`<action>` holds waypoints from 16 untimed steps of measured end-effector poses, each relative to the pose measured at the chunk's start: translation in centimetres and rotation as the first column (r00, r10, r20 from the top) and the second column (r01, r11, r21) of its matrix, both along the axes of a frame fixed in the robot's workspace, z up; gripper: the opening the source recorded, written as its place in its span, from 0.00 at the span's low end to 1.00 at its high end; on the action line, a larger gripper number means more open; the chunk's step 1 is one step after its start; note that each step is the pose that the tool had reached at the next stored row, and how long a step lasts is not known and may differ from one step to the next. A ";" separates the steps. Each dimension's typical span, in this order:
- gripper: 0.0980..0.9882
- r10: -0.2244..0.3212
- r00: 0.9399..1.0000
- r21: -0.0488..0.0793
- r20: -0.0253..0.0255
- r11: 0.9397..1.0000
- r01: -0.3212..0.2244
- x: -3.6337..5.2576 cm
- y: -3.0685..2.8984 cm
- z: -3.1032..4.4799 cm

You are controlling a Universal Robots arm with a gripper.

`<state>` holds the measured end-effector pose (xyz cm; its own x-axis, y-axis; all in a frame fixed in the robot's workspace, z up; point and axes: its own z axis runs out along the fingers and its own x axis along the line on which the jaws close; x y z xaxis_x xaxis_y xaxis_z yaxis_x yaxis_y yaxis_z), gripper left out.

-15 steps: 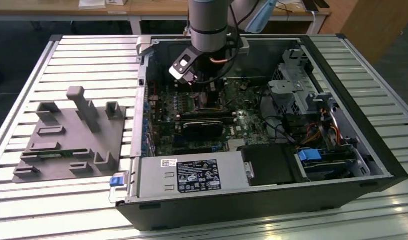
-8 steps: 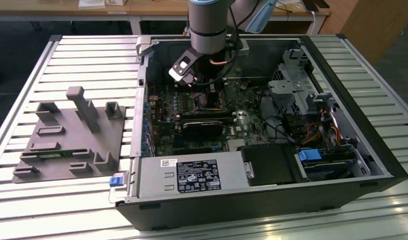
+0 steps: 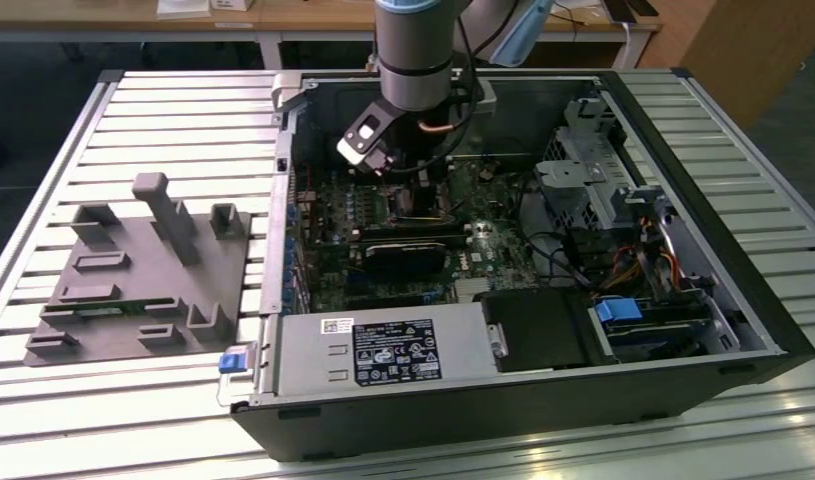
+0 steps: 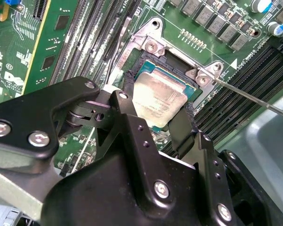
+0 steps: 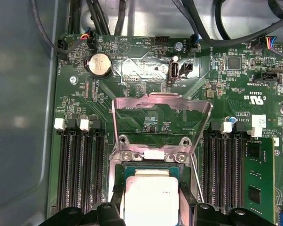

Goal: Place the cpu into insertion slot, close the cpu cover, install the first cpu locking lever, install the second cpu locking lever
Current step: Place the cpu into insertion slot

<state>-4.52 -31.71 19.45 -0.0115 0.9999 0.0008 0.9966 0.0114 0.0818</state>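
Note:
The cpu [image 4: 159,100], a pale silvery square chip, lies at the insertion slot [image 4: 150,46] between my gripper's [image 4: 155,112] two black fingers [image 4: 128,101], which press on its opposite edges. The first wrist view shows the same grip: the cpu [image 5: 148,195] sits over the insertion slot [image 5: 148,155] and I cannot tell whether it is fully seated. The cpu cover [image 5: 162,100] stands raised open behind the socket. A thin locking lever [image 4: 254,96] sticks out unlatched beside the socket. In the exterior view my gripper [image 3: 410,195] is inside the computer case, over the motherboard.
Long black memory slots [image 5: 78,165] flank the socket on both sides. A coin battery [image 5: 99,63] and cables lie beyond the cover. The exterior view shows a black block [image 3: 400,255], the power supply [image 3: 374,350], and a grey fixture plate [image 3: 140,270] at the exterior view's left.

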 end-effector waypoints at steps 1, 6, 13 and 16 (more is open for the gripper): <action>0.50 0.000 1.000 0.000 0.000 1.000 0.000 -0.01 -0.01 -0.02; 0.50 0.000 1.000 0.000 0.000 1.000 0.000 -0.01 -0.09 -0.08; 0.50 0.000 1.000 0.000 0.000 1.000 0.000 -0.02 -0.11 -0.17; 0.50 0.000 1.000 0.000 0.000 1.000 0.000 -0.01 -0.11 -0.19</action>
